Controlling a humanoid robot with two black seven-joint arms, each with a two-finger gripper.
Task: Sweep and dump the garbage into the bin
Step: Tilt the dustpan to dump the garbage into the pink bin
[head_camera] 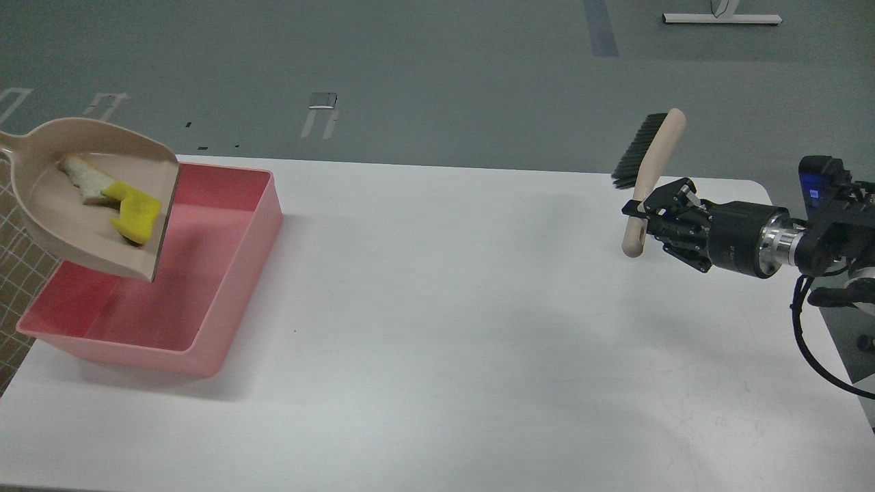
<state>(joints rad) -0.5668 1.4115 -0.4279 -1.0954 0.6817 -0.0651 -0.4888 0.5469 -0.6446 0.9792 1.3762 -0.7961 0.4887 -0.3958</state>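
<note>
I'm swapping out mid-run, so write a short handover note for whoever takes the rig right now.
Right gripper: shut on the brush handle, held above the table.
Left gripper: out of view; the dustpan is raised and tilted over the pink bin.
Both scraps, the yellow sponge piece and bread wedge, lie in the dustpan.
Done: sweeping.
Left: tip the scraps into the bin.

You've got two garbage scraps (pixel 113 198) in one beige dustpan (pixel 82 225) upper left, one pink bin (pixel 225 273) under it, one brush (pixel 649 157) and one gripper (pixel 642 208) at right.
</note>
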